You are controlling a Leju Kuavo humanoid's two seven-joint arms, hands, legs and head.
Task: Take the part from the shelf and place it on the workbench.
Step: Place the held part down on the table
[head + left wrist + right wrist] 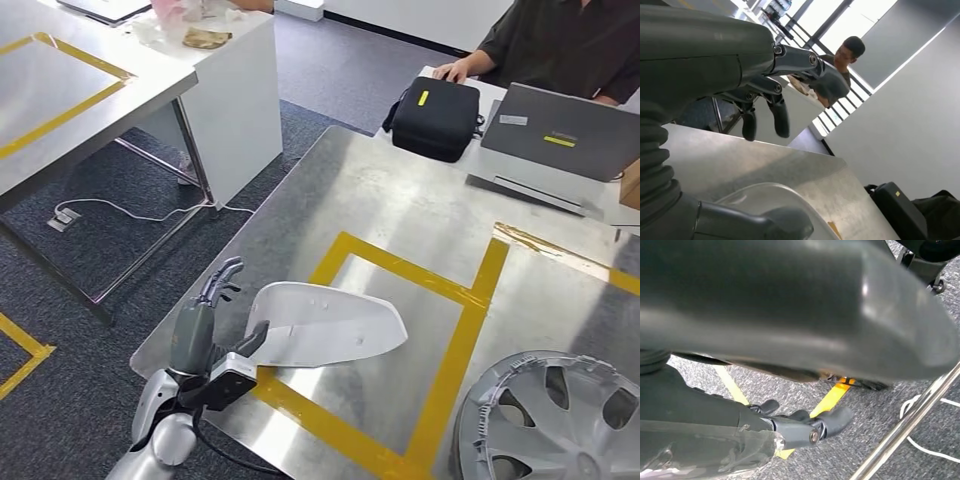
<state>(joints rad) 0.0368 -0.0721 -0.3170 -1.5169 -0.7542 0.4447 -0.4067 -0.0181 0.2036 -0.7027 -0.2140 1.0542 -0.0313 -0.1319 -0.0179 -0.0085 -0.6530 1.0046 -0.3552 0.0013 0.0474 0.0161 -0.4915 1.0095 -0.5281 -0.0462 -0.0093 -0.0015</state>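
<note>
Down at the near-left edge of the counter [423, 200], the left hand [202, 325] is raised with its dark fingers [223, 280] spread and slightly curled, nothing between them. Its thumb [253, 340] reaches toward the rim of the part [324, 325] and appears to touch it, but no finger closes around it. In the left wrist view the fingers [779, 115] hang apart above the metal surface, with the pale curve of the part just below the thumb.

The part, a white curved shell, lies flat on the counter just beside the hand, inside a rectangle of yellow tape [453, 340], its near edge over the closest strip. Farther from the hand, across the tape line, a silver hubcap [555, 415] rests on the counter.

At the far side from the hand sits a black zipped case [438, 118] with a yellow label; it is closed, so its contents cannot be told. Next to it is a grey laptop [562, 135], lid open, and a person's hand [453, 70] rests just behind the case.

The right hand [798, 430] hangs over grey carpet [874, 420] crossed by yellow floor tape; its fingers are loosely curled with nothing visible in them, though how far closed they are I cannot tell.
</note>
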